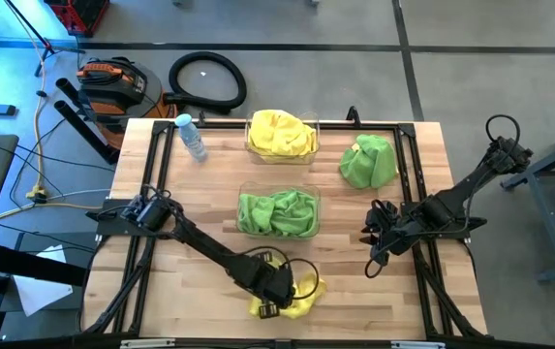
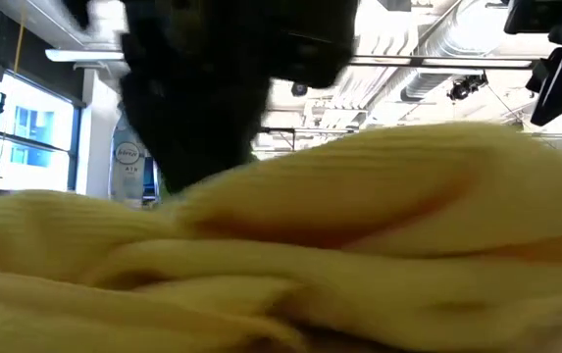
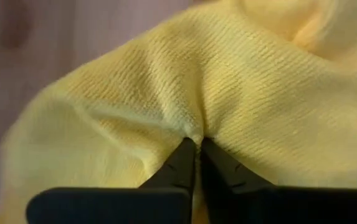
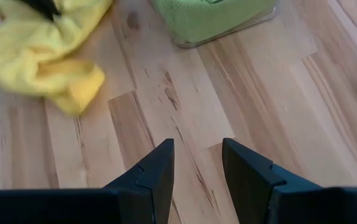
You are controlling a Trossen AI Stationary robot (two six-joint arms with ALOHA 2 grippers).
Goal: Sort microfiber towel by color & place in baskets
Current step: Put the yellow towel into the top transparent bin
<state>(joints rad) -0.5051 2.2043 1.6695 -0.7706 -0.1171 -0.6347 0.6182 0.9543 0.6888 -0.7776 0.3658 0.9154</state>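
The left hand [image 3: 194,144] is clenched on the yellow towel [image 1: 301,296] at the desk's near edge. The yellow basket [image 1: 308,152] lies far across, past the green one [image 1: 312,228].

You have a light wooden table [image 1: 161,291] carrying two clear baskets: one at twelve o'clock [image 1: 282,153] with yellow cloth, one at centre [image 1: 279,233] with green. A loose green towel [image 1: 369,162] lies at two, a yellow towel [image 1: 296,296] at six, a bottle [image 1: 191,137] at eleven.
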